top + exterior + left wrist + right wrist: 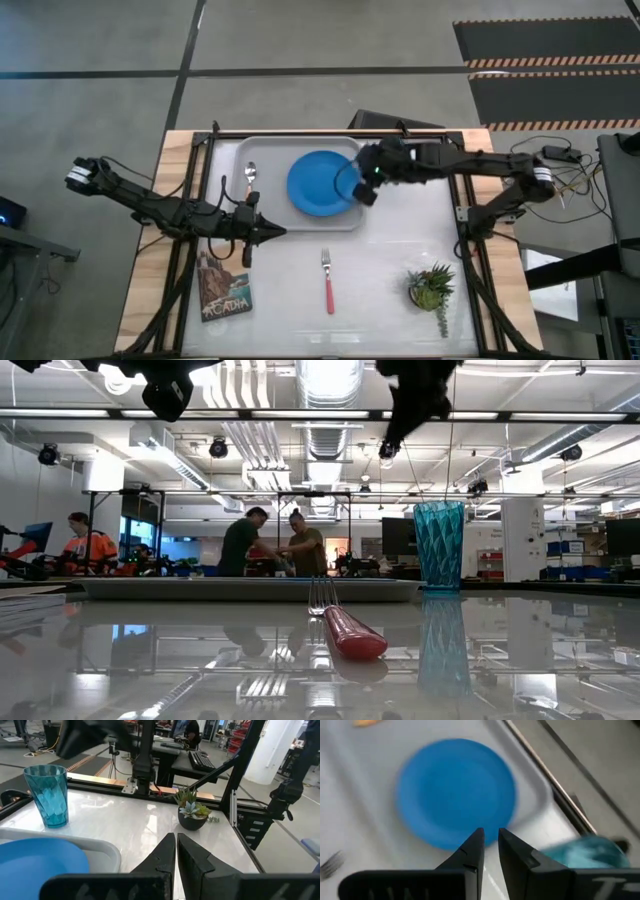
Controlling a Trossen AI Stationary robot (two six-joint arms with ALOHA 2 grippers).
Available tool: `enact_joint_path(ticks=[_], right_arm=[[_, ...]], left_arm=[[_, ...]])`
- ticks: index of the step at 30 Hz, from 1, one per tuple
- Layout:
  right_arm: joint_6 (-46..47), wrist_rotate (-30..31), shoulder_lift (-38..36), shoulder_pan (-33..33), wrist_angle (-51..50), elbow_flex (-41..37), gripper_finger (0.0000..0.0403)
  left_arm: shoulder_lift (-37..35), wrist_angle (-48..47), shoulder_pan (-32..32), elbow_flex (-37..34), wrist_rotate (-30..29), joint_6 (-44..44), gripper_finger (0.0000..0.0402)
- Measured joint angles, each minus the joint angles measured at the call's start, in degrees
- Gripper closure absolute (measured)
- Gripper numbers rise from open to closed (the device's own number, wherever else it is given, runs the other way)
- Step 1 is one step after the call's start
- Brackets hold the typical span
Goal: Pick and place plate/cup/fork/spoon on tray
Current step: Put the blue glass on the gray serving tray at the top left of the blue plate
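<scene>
The blue plate (320,183) lies flat in the grey tray (262,215); it also shows in the right wrist view (455,790). The spoon (250,180) lies in the tray's left part. The teal cup (47,795) stands upright on the table just past the tray's right rim, also in the low view (438,545). The pink-handled fork (328,282) lies on the table, in front of the tray. My right gripper (490,834) hovers over the plate's right edge beside the cup (590,852), fingers a narrow gap apart and empty. My left gripper (176,837) is shut and empty at the tray's front left.
A small potted plant (432,288) stands at the front right and a booklet (225,292) lies at the front left. Bare tabletop lies between the fork and the plant. People stand in the room beyond the table.
</scene>
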Motion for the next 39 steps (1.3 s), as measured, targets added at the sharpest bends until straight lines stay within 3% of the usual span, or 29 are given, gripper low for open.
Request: enact_joint_path(ticks=[9,14,20,25,31,39], right_arm=[[6.60,-0.77,-1.49,-15.34,-0.21,-4.81,0.0352],[6.57,-4.62,0.29,-20.01,-0.05,-4.97,0.0304],[5.95,-5.02,2.79,-21.01,-0.04,-4.97,0.0238],[5.99,-6.46,3.61,-20.95,-0.17,-4.97,0.0211],[6.08,-6.27,4.82,-20.95,-0.16,-5.31,0.0209],[6.12,-6.32,6.68,-20.82,-0.35,-6.94,0.0238]], left_arm=[[0.00,-0.01,0.00,0.00,0.00,0.02,0.0402],[0.00,0.00,0.00,0.00,0.01,0.07,0.0402],[0.00,-0.02,0.00,-0.02,0.00,0.11,0.0402],[0.00,-0.02,0.00,-0.04,0.00,0.12,0.0402],[0.00,-0.02,0.00,-0.05,0.00,0.13,0.0402],[0.00,-0.02,0.00,-0.07,0.01,0.15,0.0402]])
